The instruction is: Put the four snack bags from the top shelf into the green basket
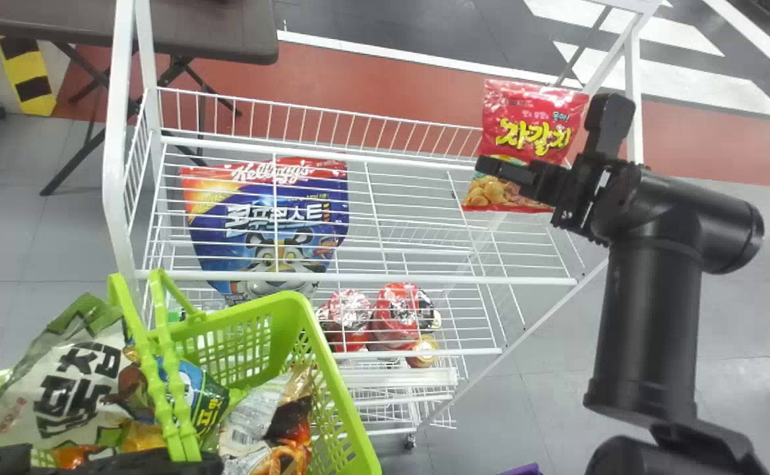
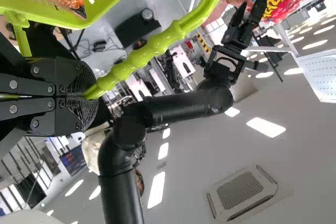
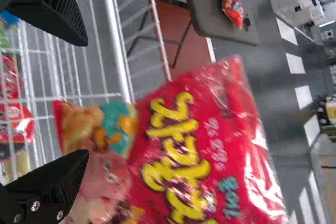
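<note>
The jaws of my right gripper point(image 1: 548, 133) stand wide apart, with nothing clamped; those of my left gripper point(image 2: 94, 93) are closed on the handle point(image 2: 152, 48) of the green basket point(image 1: 348, 412). The red snack bag point(image 1: 533, 119) is at the right end of the top shelf point(image 1: 365, 277), by the rear rail. Relative to my right palm, it lies forward and to the left. Its long axis runs roughly upright, with a slight tilt. One finger crosses its lower front face; the other stands beside its right edge. The right gripper is the nearer one and should make the pick. Before closing, I judge that the jaws need centring on the bag, since the right wrist view shows it offset toward one finger, its printed face broad across the approach. Contact cannot be confirmed. The head view adds the basket contents: a white-and-green bag point(image 1: 61, 389), a blue-and-green bag point(image 1: 203, 396) and a pretzel bag point(image 1: 269, 422). The left wrist view adds the grip on the handle.
</note>
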Robot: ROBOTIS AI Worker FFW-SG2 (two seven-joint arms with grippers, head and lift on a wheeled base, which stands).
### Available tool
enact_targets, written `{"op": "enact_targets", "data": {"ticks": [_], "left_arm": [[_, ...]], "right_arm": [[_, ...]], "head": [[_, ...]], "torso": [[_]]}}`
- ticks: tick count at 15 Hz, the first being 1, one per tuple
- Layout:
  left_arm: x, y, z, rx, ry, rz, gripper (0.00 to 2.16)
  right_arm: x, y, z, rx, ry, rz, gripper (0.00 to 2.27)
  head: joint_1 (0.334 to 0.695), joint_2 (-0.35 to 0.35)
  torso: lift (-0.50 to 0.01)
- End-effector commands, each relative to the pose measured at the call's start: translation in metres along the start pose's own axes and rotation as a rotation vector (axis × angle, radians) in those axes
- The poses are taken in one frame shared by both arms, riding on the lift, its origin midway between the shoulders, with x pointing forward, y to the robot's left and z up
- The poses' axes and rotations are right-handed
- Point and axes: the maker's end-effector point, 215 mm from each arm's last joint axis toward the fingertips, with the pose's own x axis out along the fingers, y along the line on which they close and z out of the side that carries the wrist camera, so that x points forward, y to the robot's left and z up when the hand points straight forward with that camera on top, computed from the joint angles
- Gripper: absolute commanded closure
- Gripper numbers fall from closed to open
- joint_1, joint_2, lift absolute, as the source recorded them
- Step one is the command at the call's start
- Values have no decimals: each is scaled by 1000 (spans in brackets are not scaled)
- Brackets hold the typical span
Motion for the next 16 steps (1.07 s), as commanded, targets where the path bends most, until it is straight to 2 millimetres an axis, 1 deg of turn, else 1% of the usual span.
{"op": "enact_targets", "data": {"ticks": [1,3,5,7,8,9,10,11,12,13,15,16], "left_arm": [[-1,-2,-1,2,-3,-9,2148],[-1,-2,-2,0,-4,-11,2148],[-1,0,-3,0,-6,-12,2148],[-1,0,-3,-3,-7,-11,2148],[-1,1,-4,-6,-7,-11,2148],[-1,1,-4,-4,-8,-11,2148],[-1,1,-4,-4,-8,-11,2148],[-1,2,-4,-4,-8,-11,2148],[-1,2,-4,-3,-9,-11,2148],[-3,3,-4,-5,-11,-8,2148],[-4,6,-3,3,-14,-5,2148],[-6,7,-3,3,-17,-1,2148]], "right_arm": [[8,-16,13,-25,-16,-44,83],[16,-28,18,-75,-19,-101,83],[23,-31,19,-105,-8,-130,120],[26,-35,16,-131,14,-160,394],[26,-36,17,-147,21,-170,691],[27,-37,17,-154,26,-175,1251],[28,-33,16,-159,30,-172,1885],[28,-34,10,-153,42,-188,2256],[28,-36,4,-147,41,-185,2256],[25,-37,5,-141,31,-183,2256],[14,-34,15,-118,-16,-163,2256],[9,-28,15,-105,-26,-146,2256]], "head": [[695,-350],[695,-350],[695,-350],[695,-350],[695,-350],[695,-350],[695,-350],[695,-350],[695,-350],[695,-350],[695,-350],[695,-350]], "torso": [[-6],[-6],[-6],[-6],[-6],[-6],[-6],[-6],[-6],[-6],[-6],[-6]]}}
